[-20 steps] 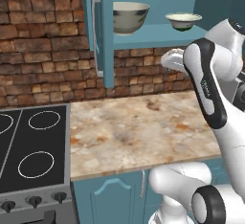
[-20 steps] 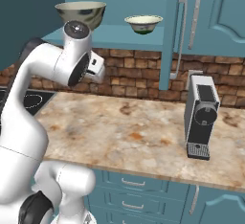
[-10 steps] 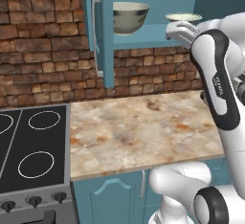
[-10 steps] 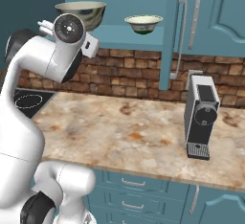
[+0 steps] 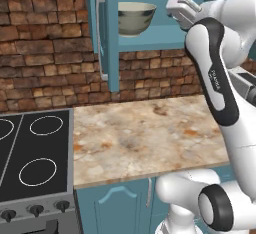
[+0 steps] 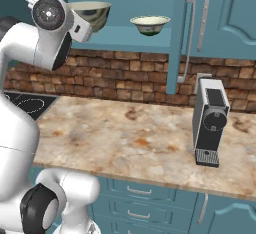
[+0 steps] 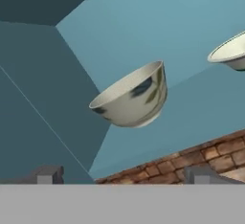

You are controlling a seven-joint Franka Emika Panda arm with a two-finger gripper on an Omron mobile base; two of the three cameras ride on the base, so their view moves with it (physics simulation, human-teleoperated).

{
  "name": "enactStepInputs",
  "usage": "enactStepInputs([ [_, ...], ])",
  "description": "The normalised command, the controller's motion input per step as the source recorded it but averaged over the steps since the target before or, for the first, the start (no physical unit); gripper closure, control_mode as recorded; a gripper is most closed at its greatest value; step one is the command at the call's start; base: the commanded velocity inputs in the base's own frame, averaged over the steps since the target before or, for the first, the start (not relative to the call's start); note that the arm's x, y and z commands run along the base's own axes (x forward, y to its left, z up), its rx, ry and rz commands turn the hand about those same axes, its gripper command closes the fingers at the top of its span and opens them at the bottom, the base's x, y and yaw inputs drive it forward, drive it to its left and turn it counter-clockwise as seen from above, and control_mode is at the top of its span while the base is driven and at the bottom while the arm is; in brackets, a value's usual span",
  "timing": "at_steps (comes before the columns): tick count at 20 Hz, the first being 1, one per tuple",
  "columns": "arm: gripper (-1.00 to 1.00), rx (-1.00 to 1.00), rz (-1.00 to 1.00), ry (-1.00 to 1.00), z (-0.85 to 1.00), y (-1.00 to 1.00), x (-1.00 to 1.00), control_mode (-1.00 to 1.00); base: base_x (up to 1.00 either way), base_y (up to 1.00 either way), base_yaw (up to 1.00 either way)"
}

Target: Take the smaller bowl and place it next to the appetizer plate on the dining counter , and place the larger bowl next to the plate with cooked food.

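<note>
Larger bowl sits ahead of wide-parted jaws.

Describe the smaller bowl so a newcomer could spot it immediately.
Look at the open teal wall cabinet above the marbled counter. Two bowls sit on its shelf. The smaller bowl is shallow, flared and cream-coloured, on the side nearer the coffee machine, unlike the deeper larger bowl.

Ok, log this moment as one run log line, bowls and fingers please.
stage: reaching toward shelf | fingers: open, empty | larger bowl: on cabinet shelf, ahead of fingers | smaller bowl: on shelf, apart
</note>
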Motion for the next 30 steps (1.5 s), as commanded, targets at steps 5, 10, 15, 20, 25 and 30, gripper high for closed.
enactStepInputs([
  [5, -1.00, 0.00, -0.04, 0.22, 0.10, 0.00, 0.25, -1.00, 0.00, 0.00, 0.00],
  [10, -1.00, 0.00, -0.07, 0.00, -0.02, 0.00, 0.41, -1.00, 0.00, 0.00, 0.00],
  [15, -1.00, 0.00, -0.06, 0.00, -0.20, 0.16, 0.55, -1.00, 0.00, 0.00, 0.00],
  [20, -1.00, 0.00, -0.03, 0.05, -0.16, 0.06, 0.81, -1.00, 0.00, 0.00, 0.00],
  [25, -1.00, 0.00, -0.02, 0.02, 0.00, 0.04, 0.67, -1.00, 0.00, 0.00, 0.00],
  [30, -1.00, 0.00, -0.03, 0.04, 0.00, 0.12, 0.62, -1.00, 0.00, 0.00, 0.00],
])
